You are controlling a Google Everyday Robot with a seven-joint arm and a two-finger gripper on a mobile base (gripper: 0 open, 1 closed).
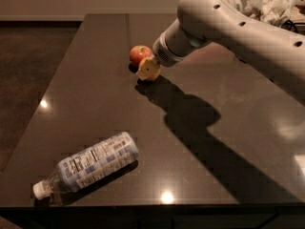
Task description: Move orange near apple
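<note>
Seemingly nearly done: toward the desk's [95, 94] far edge, the gripper [150, 64] sits low just beside the apple [139, 54], with the orange [149, 72] apparently at its tip. Whether it pinches the orange, I cannot tell. Letting go is left.

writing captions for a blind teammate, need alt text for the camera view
A robot arm reaches in from the upper right, its gripper low over the dark table, right beside a red apple; whether it holds the orange cannot be told. A plastic bottle lies on its side near the front edge.
</note>
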